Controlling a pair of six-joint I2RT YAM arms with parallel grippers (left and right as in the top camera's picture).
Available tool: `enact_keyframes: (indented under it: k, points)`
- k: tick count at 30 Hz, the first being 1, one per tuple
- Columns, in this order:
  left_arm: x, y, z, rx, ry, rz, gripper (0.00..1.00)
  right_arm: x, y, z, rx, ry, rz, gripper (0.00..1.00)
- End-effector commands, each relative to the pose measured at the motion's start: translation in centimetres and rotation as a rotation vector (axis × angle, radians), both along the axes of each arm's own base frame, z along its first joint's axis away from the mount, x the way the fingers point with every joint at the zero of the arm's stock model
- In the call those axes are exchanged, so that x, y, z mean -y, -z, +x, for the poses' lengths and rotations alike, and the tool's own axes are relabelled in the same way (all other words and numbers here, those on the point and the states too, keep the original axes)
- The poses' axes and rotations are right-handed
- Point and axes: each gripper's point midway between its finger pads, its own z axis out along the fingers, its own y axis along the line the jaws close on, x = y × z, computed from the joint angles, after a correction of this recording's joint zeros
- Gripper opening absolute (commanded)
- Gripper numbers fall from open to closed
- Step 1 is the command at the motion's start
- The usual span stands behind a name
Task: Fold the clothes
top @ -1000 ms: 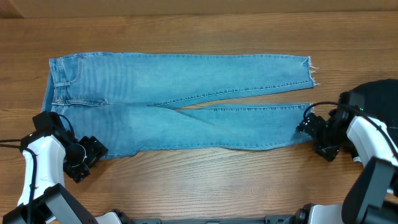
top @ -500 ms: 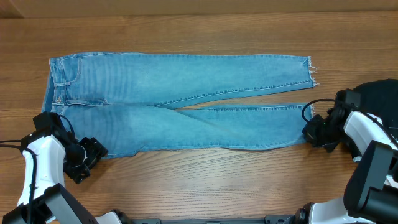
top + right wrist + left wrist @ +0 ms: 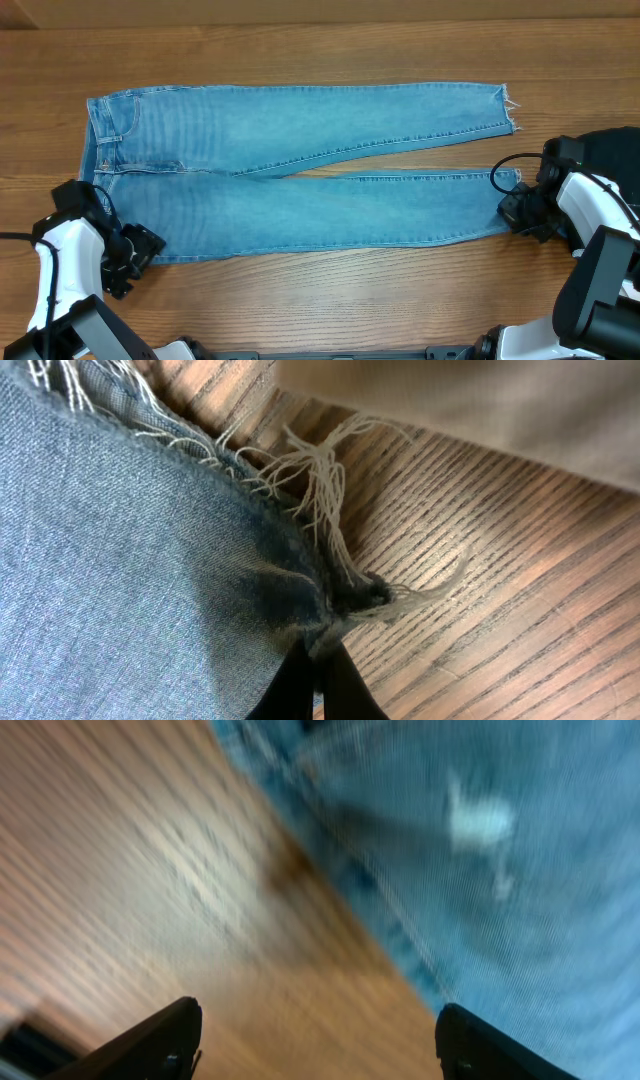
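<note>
Since the right gripper (image 3: 512,208) just pinched shut on the frayed hem (image 3: 300,480) of the jeans (image 3: 300,190), they're tugged straight across the table's (image 3: 350,300) middle, ready for folding, with the left gripper (image 3: 135,252) open and empty at the waist corner.

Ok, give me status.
Left gripper open, empty, by the jeans waist. Right gripper shut on near leg's frayed hem. Jeans flat, unfolded. Dark cloth at right edge, clear of them.
</note>
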Motion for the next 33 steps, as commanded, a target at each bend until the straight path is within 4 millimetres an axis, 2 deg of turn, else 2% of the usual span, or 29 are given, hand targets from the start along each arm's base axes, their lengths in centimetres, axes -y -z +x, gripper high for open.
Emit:
enact_keyframes:
  k: [1, 2, 4, 7, 9, 12, 18, 20, 22, 23, 24, 25, 27, 29, 31, 33]
  points:
    - [-3.1, -0.3, 0.2, 0.052, -0.137, 0.087, 0.71, 1.1, -0.6, 0.7, 0.016, 0.018, -0.043, 0.04]
    - [-3.8, -0.3, 0.2, 0.068, -0.162, 0.098, 0.67, 1.1, -0.6, 0.7, 0.016, 0.018, -0.043, 0.04]
    - [-6.0, -0.4, -0.4, 0.103, -0.248, 0.119, 0.64, 1.1, -0.6, 0.7, 0.015, 0.018, -0.042, 0.04]
    - [-7.1, -0.3, -0.5, 0.127, -0.283, 0.137, 0.64, 1.1, -0.6, 0.7, 0.016, 0.018, -0.043, 0.04]
    - [-7.4, 0.0, 0.0, 0.151, -0.282, 0.15, 0.64, 1.1, -0.6, 0.7, 0.016, 0.018, -0.043, 0.04]
    - [-7.6, 0.8, 1.7, 0.218, -0.233, 0.127, 0.67, 1.1, -0.6, 0.7, 0.016, 0.018, -0.043, 0.04]
    - [-7.2, 3.2, 3.0, 0.229, -0.196, 0.051, 0.68, 1.1, -0.6, 0.7, 0.015, 0.018, -0.043, 0.04]
    - [-6.8, 4.5, 2.7, 0.196, -0.198, 0.021, 0.68, 1.1, -0.6, 0.7, 0.014, 0.018, -0.042, 0.04]
    - [-6.6, 5.4, 2.5, 0.176, -0.196, 0.005, 0.61, 1.1, -0.6, 0.6, 0.012, 0.018, -0.042, 0.04]
    - [-6.5, 5.6, 2.5, 0.173, -0.183, -0.002, 0.52, 1.1, -0.6, 0.6, 0.012, 0.018, -0.041, 0.04]
    - [-6.4, 5.6, 2.7, 0.183, -0.157, -0.013, 0.16, 1.1, -0.6, 0.6, 0.012, 0.018, -0.041, 0.04]
    - [-6.1, 5.5, 2.9, 0.197, -0.145, -0.029, 0.04, 1.1, -0.6, 0.6, 0.011, 0.018, -0.041, 0.04]
    - [-5.7, 5.2, 2.8, 0.191, -0.142, -0.044, 0.04, 1.0, -0.6, 0.5, 0.006, 0.018, -0.034, 0.04]
    - [-5.4, 4.1, 2.6, 0.197, -0.139, -0.049, 0.04, 0.2, -0.9, 1.1, 0.036, -0.011, 0.009, 0.04]
    - [-4.9, 1.9, 3.3, 0.269, -0.113, -0.054, 0.04, 0.4, -2.4, 1.8, 0.067, -0.008, 0.009, 0.04]
    - [-4.3, -1.4, 3.6, 0.357, -0.079, -0.033, 0.04, 0.7, -5.2, 2.7, 0.107, -0.025, -0.007, 0.04]
